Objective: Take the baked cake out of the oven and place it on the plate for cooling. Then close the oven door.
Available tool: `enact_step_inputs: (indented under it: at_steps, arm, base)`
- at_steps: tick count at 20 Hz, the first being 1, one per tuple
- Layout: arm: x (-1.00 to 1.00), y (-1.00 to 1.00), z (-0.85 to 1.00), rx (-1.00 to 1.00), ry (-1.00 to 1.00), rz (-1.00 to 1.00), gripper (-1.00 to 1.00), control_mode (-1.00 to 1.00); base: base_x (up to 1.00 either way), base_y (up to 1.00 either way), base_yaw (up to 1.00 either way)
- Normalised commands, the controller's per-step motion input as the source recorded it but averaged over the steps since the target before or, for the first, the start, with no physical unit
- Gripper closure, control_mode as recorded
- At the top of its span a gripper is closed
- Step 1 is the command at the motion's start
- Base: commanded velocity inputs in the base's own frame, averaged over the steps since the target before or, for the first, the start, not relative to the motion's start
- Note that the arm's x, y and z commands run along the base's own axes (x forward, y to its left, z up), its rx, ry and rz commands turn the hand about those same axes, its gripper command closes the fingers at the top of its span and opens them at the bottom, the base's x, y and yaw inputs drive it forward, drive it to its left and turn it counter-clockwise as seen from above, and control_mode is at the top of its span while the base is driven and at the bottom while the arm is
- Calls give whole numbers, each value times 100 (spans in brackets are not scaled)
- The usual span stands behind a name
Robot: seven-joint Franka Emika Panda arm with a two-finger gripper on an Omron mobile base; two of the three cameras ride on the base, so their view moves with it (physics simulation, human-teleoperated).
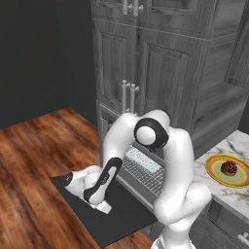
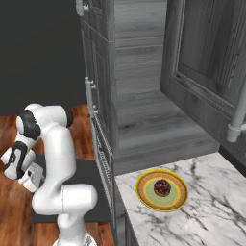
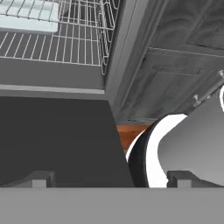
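1. I am reading the gripper as spread fully wide and holding nothing; in the hand view its two dark tips are standing far apart with only the door panel and floor between them.
2. The gripper is hanging low over the oven door, which is lying dropped open and flat like a dark shelf above the wood floor. From the right base view the gripper is sitting at the far left, beside the door's outer part.
3. Key relation: the oven door is stretching directly beneath and ahead of the hand, its hinge edge running along the oven front and its free edge on my side. I am judging that the hand is needing to get under or against that free edge and push up and towards the cavity. I cannot make out the bar handle.
4. Inside the oven the wire racks are showing, with a pale blue tray resting on the rack at the back.
5. The baked cake is sitting on the plate, roughly centred, on the marble counter to the right of the oven, well apart from the hand.
6. I am judging the cake step done; closing the door is what remains.
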Motion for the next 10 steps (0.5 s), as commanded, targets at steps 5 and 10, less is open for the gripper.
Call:
enact_step_inputs:
  at_steps: [5, 10]
  arm:
    - [-26, 91, 3, 8, 0, 1, -100, -100]
    - [-11, 85, 2, 6, 0, 4, -100, -100]
  base:
    - [0, 0, 0]
    - [0, 0, 0]
